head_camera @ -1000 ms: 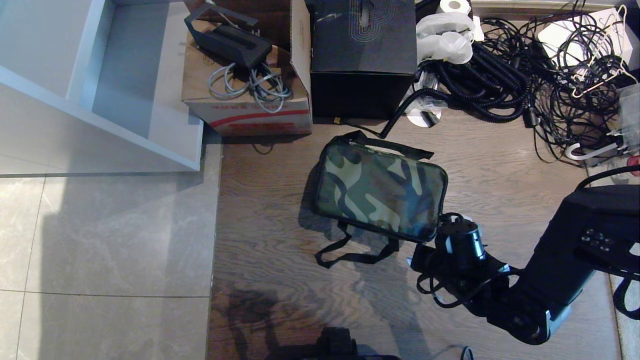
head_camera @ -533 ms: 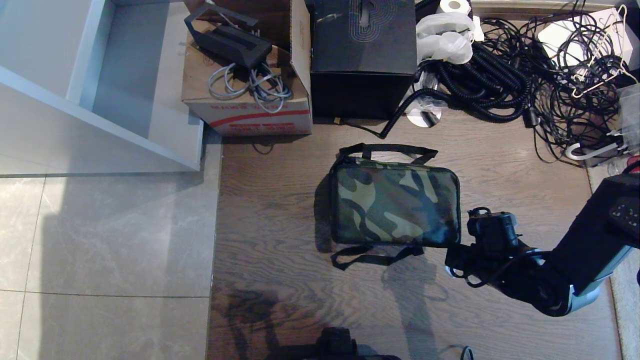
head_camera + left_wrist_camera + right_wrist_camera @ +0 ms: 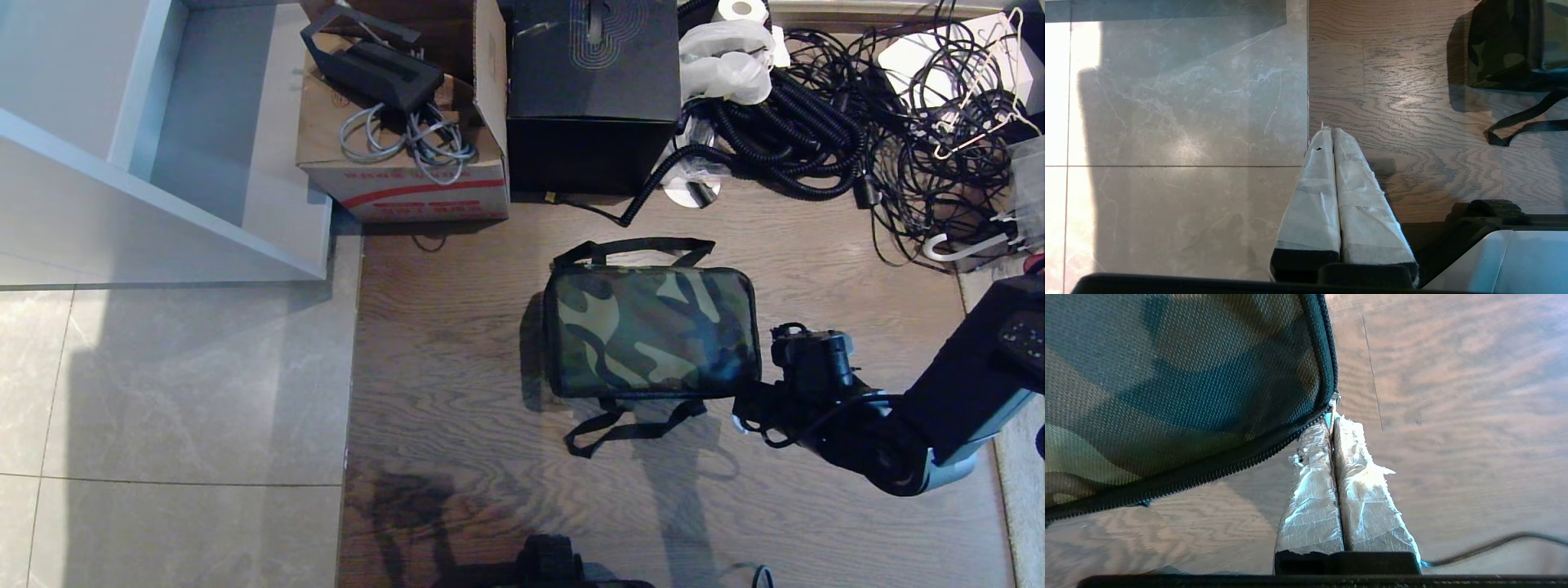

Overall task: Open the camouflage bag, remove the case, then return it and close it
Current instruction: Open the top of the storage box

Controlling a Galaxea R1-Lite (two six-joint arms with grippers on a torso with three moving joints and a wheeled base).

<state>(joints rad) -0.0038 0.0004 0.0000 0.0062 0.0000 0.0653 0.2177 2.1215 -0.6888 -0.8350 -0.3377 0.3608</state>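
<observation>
Rectangular green-brown-black camouflage fabric bag (image 3: 651, 332) lies zipped on the wood floor (image 3: 457, 392). Right claw (image 3: 1333, 416) clenched at the bag's near-right corner, pinching what looks like the zipper pull. Left claw (image 3: 1329, 132) clenched, well left of bag.

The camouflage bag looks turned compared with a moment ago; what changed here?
The camouflage bag swung from tilted to square and slid toward the right of the head view, along with the right tool, shut at its zipper corner. Its straps shifted too. The boxes, cables and left tool stayed put.
</observation>
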